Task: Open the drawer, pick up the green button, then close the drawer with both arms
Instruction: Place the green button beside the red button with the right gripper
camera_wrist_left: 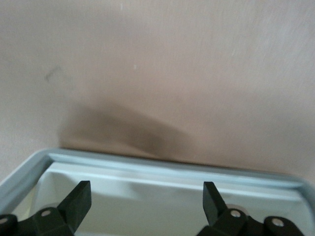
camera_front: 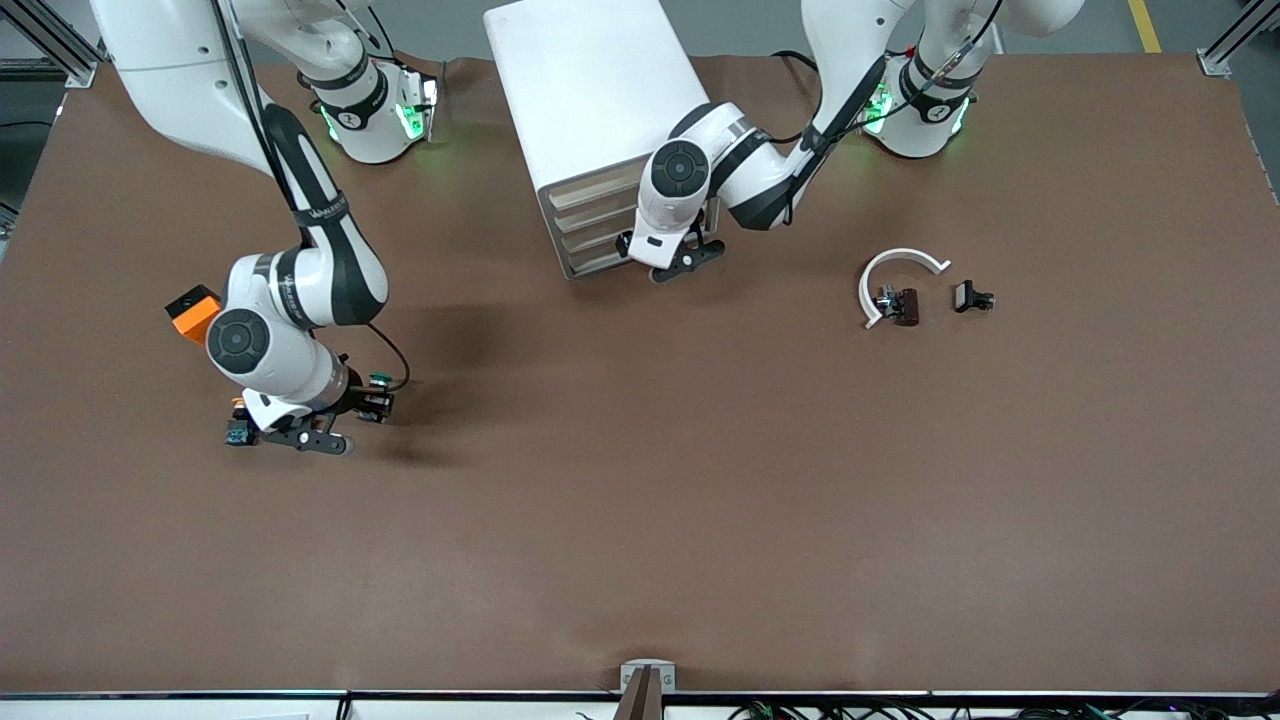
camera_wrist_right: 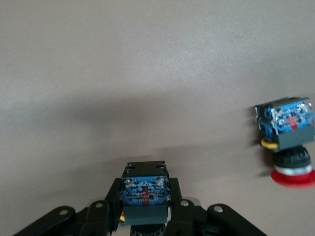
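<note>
Brown bench (camera_front: 640,520) covering spans the whole work area, and nearest the front camera it is lying bare. Right claw (camera_front: 372,404) is sitting low over the bench toward the right arm's end, its fingers clamped on the button (camera_wrist_right: 145,196); the blue-and-black body is showing between the pads in the right wrist view, the cap mostly hidden. Red-capped button (camera_wrist_right: 288,132) is lying on the bench just beside it. Judgement: the button is looking light, rigid, hard plastic, somewhat slick; the flat sides of the blocky body are offering the surest hold, not the round cap. Farther up, left claw (camera_front: 680,262) is hanging with fingers apart at the front of the drawer unit (camera_front: 590,100). White curved piece (camera_front: 895,270) is lying toward the left arm's end.
</note>
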Motion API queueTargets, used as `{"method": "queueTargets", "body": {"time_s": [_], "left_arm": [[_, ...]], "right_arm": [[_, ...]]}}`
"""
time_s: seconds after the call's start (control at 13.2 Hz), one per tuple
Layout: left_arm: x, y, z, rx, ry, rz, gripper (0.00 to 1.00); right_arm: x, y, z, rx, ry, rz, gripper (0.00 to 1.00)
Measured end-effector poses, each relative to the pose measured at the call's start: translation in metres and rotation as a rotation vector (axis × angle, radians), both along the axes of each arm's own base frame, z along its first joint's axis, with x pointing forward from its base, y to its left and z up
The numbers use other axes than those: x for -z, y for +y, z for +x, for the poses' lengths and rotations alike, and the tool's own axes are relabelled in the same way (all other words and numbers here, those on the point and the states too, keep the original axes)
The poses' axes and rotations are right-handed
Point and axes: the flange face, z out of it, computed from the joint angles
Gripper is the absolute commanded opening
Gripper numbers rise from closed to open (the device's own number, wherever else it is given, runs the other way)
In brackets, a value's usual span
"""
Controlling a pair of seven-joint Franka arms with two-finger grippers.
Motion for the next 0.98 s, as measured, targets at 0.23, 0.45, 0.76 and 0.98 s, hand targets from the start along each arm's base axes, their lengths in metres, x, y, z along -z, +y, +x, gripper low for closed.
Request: {"method": "queueTargets", "body": {"time_s": [0.23,0.45,0.76,0.98], "left_arm": [[-0.037,0.032,0.087,-0.130,-0.079,-0.048,1.00],[-0.109,0.111,0.192,-0.222,-0.181,-0.028,1.00],[-0.204,0.213,0.274,-0.236,-0.316,-0.021,1.00],[-0.245,0.285,0.307,-0.279,-0.330,-0.008,1.00]], "right_arm": [[0.019,-0.011,0.008,0.016,-0.008,-0.007,0.00],[0.022,-0.025,0.014,0.037,-0.011,-0.008,0.00],[0.021,-0.026,0.015,0.040,-0.012,-0.008,1.00],[0.018,-0.025,0.017,0.037,-0.013,-0.006,1.00]]}}
